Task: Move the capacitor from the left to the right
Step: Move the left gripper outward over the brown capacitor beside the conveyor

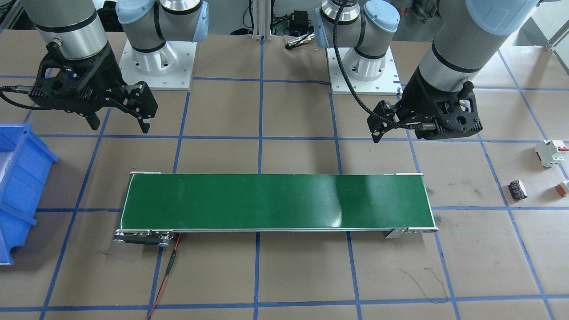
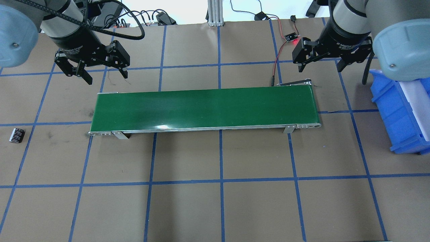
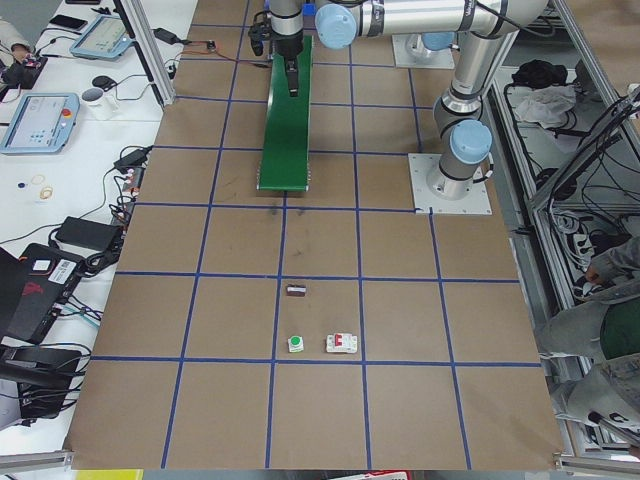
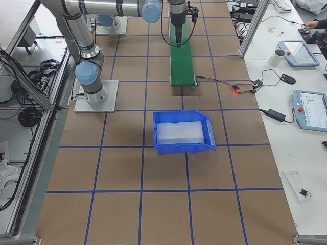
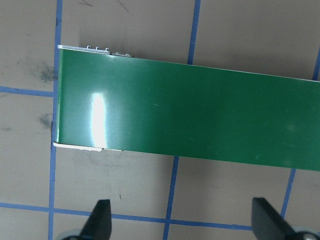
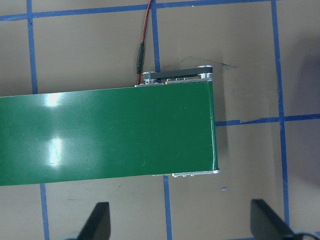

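The capacitor [image 1: 518,190] is a small black cylinder with a pale end face. It lies on its side on the brown table on my left side, beyond the end of the green conveyor belt [image 1: 275,202]. It also shows in the overhead view [image 2: 16,135] and the exterior left view [image 3: 296,291]. My left gripper [image 2: 106,75] is open and empty above the belt's left end, far from the capacitor; its fingers [image 5: 102,220] stand wide apart. My right gripper [image 2: 320,67] is open and empty above the belt's right end [image 6: 200,130].
A white breaker with red tabs [image 1: 551,152] and a tiny orange-and-white part [image 1: 563,188] lie close to the capacitor. A blue bin [image 2: 396,111] with a white liner stands on my right side. A red wire [image 1: 166,271] runs from the belt's right end.
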Controlling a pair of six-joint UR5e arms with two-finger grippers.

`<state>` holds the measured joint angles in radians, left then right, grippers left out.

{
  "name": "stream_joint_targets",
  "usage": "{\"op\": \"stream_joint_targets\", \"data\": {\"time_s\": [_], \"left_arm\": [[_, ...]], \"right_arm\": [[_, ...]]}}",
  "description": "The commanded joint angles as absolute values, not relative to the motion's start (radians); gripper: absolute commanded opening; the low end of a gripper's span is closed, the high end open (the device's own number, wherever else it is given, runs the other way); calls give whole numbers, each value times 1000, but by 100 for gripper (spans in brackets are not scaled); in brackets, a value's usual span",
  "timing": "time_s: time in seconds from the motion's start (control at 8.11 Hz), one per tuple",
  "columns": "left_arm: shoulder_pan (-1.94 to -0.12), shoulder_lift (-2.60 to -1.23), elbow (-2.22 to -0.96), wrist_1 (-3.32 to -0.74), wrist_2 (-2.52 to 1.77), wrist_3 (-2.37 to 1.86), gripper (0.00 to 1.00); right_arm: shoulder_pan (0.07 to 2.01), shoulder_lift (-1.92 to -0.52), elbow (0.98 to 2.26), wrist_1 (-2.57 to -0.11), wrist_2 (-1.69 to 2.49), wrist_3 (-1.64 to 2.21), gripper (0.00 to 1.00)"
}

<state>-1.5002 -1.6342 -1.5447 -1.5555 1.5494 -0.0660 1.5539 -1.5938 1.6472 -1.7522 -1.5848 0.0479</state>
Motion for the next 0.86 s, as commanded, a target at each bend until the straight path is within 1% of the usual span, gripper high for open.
{"op": "stream_joint_targets", "data": {"time_s": [0.0, 0.74], "left_arm": [[-1500, -1635, -1546, -1555, 1549, -66, 100], [-1480, -1634, -1545, -1555, 1568, -51, 100]], "right_arm": [[1554, -1594, 1647, -1752, -1586, 48, 100], [1554, -1592, 1646, -1753, -1586, 48, 100]]}}
